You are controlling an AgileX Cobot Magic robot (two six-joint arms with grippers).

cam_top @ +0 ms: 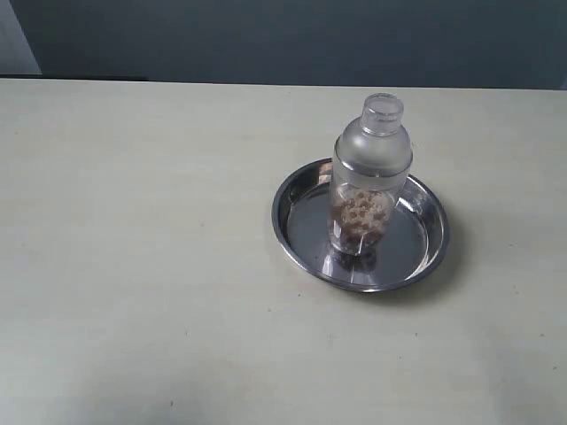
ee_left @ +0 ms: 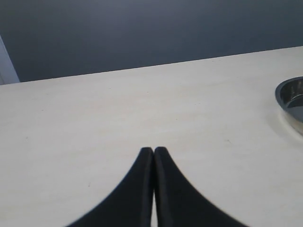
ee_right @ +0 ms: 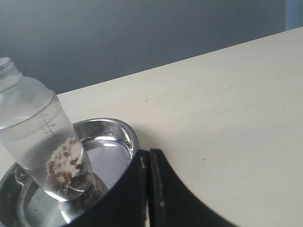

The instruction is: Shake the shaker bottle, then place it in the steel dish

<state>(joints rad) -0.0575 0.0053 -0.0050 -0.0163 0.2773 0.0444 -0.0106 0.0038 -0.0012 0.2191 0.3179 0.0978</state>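
The shaker bottle (cam_top: 368, 177) stands upright inside the steel dish (cam_top: 301, 232), with brown granules in its lower part. In the right wrist view the shaker bottle (ee_right: 40, 137) rests in the steel dish (ee_right: 124, 135), and my right gripper (ee_right: 149, 152) is shut and empty just beside the dish rim, apart from the bottle. My left gripper (ee_left: 154, 150) is shut with nothing in it, over bare table; an edge of the steel dish (ee_left: 286, 97) shows off to one side. Neither arm appears in the exterior view.
The pale tabletop (cam_top: 142, 248) spreads widely around the dish. A dark wall (cam_top: 283, 35) runs behind the table's far edge.
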